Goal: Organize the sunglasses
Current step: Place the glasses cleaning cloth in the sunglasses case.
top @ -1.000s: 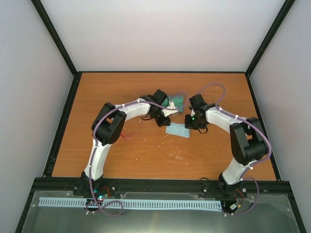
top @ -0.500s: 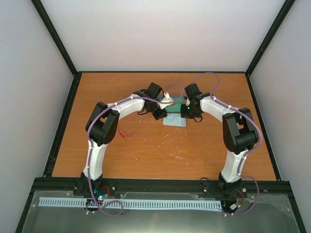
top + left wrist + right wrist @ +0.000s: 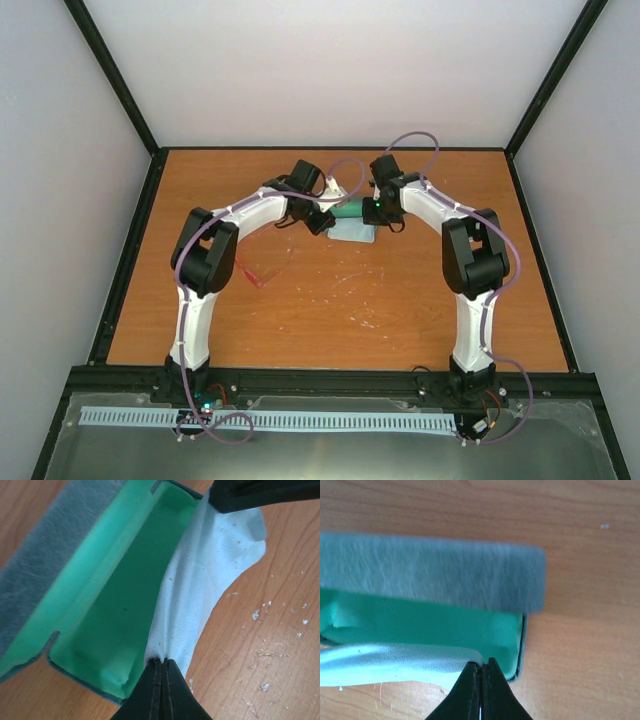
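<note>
left tool (image 3: 161,662) clamped on cloth (image 3: 212,567) | right tool (image 3: 482,667) likewise | sunglasses (image 3: 260,278) well apart, near-left of both

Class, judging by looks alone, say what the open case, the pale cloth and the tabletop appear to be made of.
Case: likely grey felt outside, fibrous and matte; mint lining smooth, perhaps foam or plastic. Cloth: soft microfibre-like fabric, finely napped, draping. Tabletop: wood-grain, probably laminate.
</note>
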`<move>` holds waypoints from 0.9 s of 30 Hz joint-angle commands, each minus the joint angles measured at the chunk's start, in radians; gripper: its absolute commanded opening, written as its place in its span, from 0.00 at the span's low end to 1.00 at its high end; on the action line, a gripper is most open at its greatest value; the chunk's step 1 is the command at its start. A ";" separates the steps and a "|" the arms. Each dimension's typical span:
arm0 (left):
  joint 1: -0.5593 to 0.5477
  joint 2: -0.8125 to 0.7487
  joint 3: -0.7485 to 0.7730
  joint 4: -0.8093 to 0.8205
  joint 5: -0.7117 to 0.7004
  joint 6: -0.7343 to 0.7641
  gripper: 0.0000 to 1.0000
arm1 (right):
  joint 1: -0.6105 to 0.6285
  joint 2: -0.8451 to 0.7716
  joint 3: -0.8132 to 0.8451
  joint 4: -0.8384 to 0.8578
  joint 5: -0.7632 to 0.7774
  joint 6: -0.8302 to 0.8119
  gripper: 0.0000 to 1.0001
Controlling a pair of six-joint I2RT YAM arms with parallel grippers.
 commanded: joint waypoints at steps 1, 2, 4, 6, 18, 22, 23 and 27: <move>0.026 0.003 0.065 0.015 0.010 -0.010 0.01 | 0.001 0.067 0.103 -0.056 0.031 -0.027 0.03; 0.028 0.006 0.067 0.017 0.010 -0.009 0.00 | 0.002 0.083 0.124 -0.065 0.032 -0.031 0.03; 0.032 0.012 0.073 0.022 0.013 -0.011 0.01 | 0.002 0.109 0.161 -0.077 0.036 -0.038 0.03; 0.036 0.023 0.080 0.021 0.014 -0.012 0.00 | 0.001 0.132 0.191 -0.091 0.042 -0.042 0.03; 0.041 0.075 0.097 0.024 0.032 -0.020 0.01 | -0.006 0.186 0.260 -0.101 0.086 -0.056 0.03; 0.042 0.086 0.104 0.024 0.032 -0.027 0.00 | -0.006 0.189 0.267 -0.086 0.087 -0.061 0.03; 0.042 0.086 0.107 0.024 0.031 -0.028 0.01 | -0.007 0.192 0.272 -0.087 0.088 -0.062 0.03; 0.043 0.093 0.116 0.026 0.025 -0.034 0.00 | -0.006 0.214 0.289 -0.091 0.078 -0.064 0.03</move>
